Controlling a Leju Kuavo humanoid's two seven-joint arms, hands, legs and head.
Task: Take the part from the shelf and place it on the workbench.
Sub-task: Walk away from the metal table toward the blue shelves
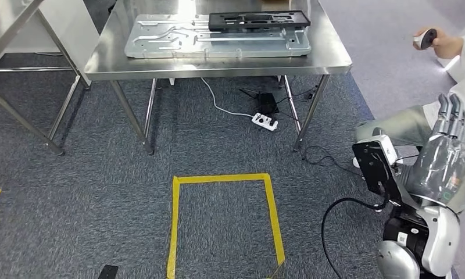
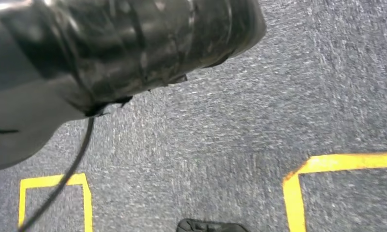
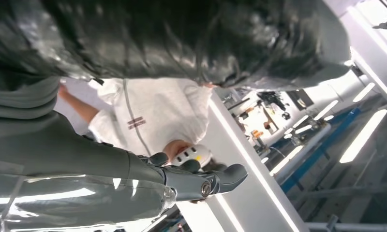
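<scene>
Right hand (image 1: 445, 148) raised, fingers (image 1: 451, 116) straight and apart, holding nothing

- No word, brand or number can be read anywhere
- The person's white top (image 3: 153, 113) bears a small dark print in two lines on the chest, too blurred to read
- A small white label (image 1: 402, 238) with a square code sits on the right arm's dark wrist section, unreadable
</scene>
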